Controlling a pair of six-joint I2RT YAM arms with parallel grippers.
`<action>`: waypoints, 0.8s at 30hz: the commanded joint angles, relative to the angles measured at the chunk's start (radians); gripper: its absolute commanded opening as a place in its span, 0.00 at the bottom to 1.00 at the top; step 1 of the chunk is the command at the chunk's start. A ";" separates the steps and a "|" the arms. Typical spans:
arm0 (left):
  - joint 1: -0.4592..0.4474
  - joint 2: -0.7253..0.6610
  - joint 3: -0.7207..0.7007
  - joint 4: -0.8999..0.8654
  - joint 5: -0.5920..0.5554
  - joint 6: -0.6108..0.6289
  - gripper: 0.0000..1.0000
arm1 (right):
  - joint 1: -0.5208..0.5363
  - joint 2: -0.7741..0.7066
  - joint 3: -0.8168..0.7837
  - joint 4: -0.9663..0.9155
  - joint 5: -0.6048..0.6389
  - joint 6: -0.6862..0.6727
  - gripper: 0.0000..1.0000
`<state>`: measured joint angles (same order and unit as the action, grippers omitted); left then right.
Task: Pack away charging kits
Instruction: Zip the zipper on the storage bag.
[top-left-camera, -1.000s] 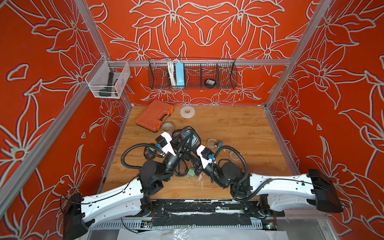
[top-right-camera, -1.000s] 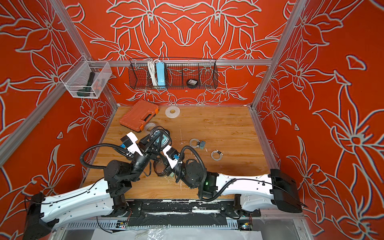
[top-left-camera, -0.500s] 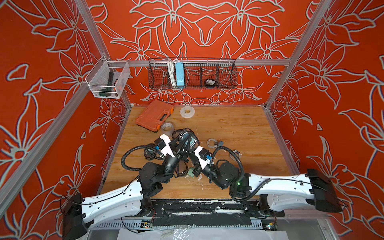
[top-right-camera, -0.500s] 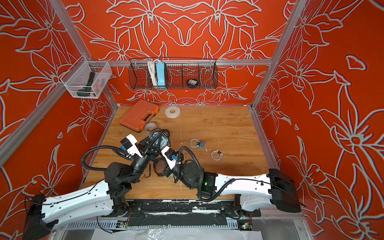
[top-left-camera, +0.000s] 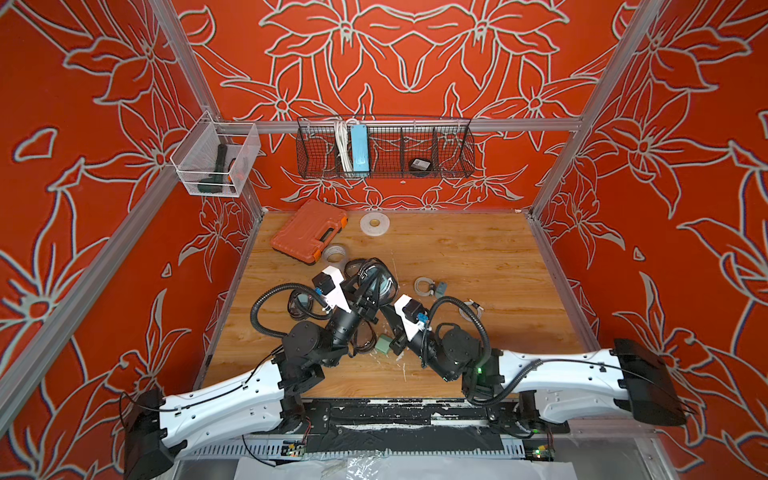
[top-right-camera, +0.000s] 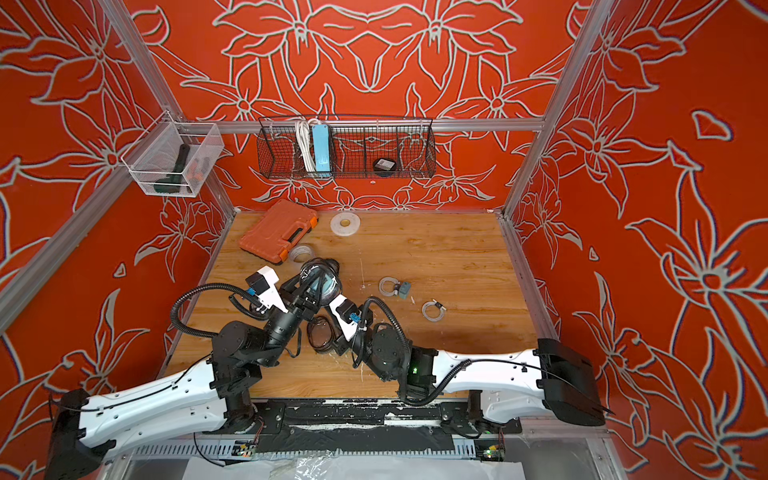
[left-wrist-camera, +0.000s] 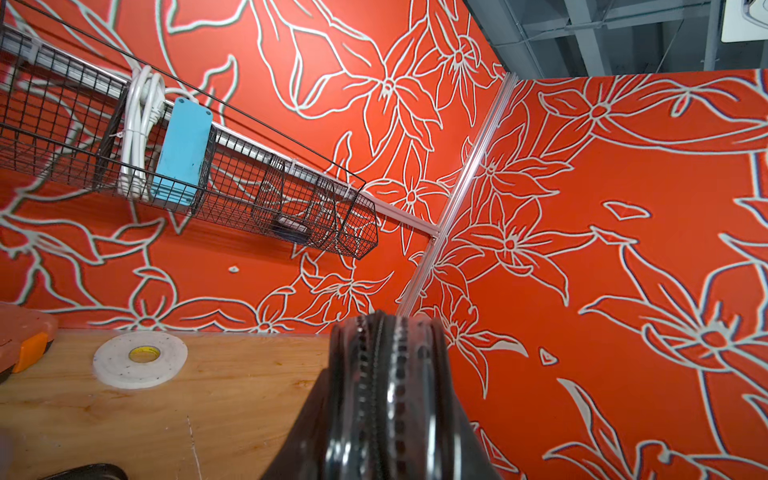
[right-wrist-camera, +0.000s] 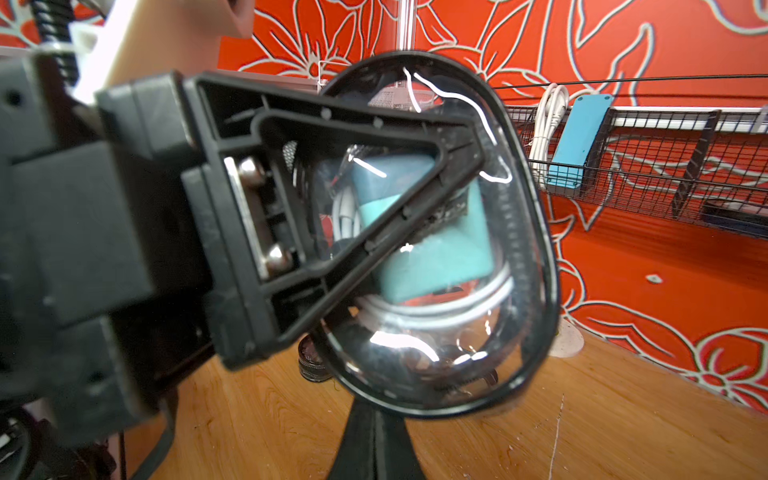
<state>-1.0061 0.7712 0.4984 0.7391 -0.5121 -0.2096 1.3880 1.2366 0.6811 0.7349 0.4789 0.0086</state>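
Your left tool is clamped across the two flat faces of the pouch and holds it on edge, clear of the bench. Through the clear top you can see the teal adapter and its white cable already inside.

Your right tool is closed tight right under the pouch, with its tips meeting the lower rim. Whether they have the zip puller, I cannot tell.

Expect a light load but a soft one. The clear film looks glossy and likely slippery, and it will dent under pressure. The black rim with the zip should be the firmer part, so take hold there rather than on the film. The hard adapter inside can shift, so tilt gently and pull along the zip, not across it.
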 joint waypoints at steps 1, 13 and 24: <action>0.016 -0.033 0.018 0.014 -0.021 -0.022 0.00 | -0.009 -0.037 -0.023 0.047 0.111 -0.020 0.00; 0.092 -0.048 0.022 -0.093 0.073 -0.118 0.00 | -0.067 -0.138 -0.077 -0.013 0.117 -0.064 0.00; 0.142 -0.062 0.017 -0.279 0.299 -0.177 0.00 | -0.251 -0.283 -0.055 -0.294 -0.089 -0.062 0.00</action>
<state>-0.8818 0.7406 0.5117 0.5518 -0.2752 -0.3870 1.2251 1.0164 0.6083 0.4881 0.3325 -0.0666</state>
